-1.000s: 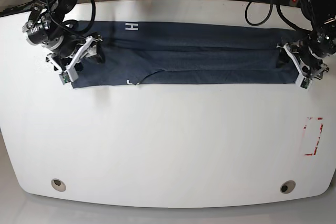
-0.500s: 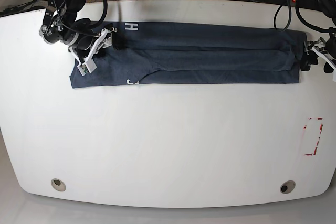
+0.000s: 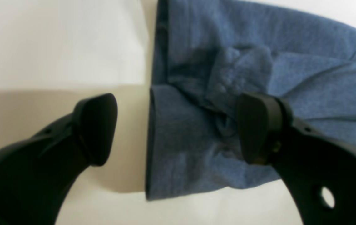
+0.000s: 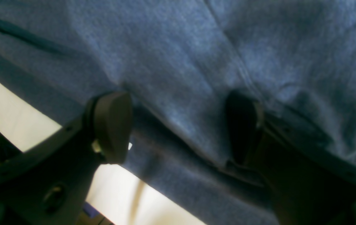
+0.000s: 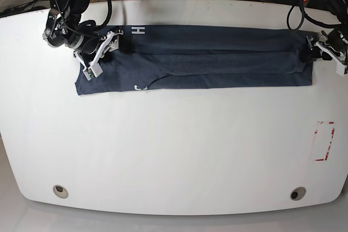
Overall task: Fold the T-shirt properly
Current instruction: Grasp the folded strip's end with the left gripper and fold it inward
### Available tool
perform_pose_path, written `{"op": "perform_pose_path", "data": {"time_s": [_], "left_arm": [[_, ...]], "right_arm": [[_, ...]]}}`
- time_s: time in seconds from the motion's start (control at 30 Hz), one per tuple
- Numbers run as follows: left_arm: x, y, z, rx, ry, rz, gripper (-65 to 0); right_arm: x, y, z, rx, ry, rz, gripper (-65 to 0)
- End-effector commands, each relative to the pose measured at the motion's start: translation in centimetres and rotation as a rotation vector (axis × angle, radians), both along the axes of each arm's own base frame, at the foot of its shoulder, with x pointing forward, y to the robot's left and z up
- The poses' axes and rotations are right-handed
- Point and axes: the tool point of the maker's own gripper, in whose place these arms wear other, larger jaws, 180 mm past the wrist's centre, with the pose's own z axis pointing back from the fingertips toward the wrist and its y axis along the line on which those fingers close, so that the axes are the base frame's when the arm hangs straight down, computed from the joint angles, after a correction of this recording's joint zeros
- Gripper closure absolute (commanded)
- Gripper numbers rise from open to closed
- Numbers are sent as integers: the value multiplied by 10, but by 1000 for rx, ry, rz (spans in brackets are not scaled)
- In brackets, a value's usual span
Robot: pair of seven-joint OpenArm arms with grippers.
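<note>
Currently the T-shirt (image 5: 217,55) lies as a long narrow folded band across the far side of the white table (image 5: 174,150), white lettering showing near its left end.

At the left of the base view, the right gripper (image 5: 103,50) sits low over the band's left end. Its wrist view shows the jaws parted with fabric bulging between them, not clamped.

At the right end, the left gripper (image 5: 326,51) hovers at the hem, jaws spread wide, one finger (image 3: 95,128) over bare table, the other over cloth; nothing is held.

Risks: a one-sided pull from the right gripper would skew the band and undo the lengthwise folds. A shallow pinch at the hem could catch only the top layer, leaving lower layers behind.
</note>
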Motion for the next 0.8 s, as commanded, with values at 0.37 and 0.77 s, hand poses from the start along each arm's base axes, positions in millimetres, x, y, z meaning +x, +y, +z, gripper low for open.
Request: {"op": "perform_pose_path", "data": {"time_s": [0.37, 0.77], "left_arm": [[13, -34, -14, -61, 13, -87, -468], [23, -55, 0, -64, -52, -121, -81]], "right_arm": [[1, -2, 2, -14, 0, 2, -458], [0, -3, 1, -15, 4, 0, -458]]}}
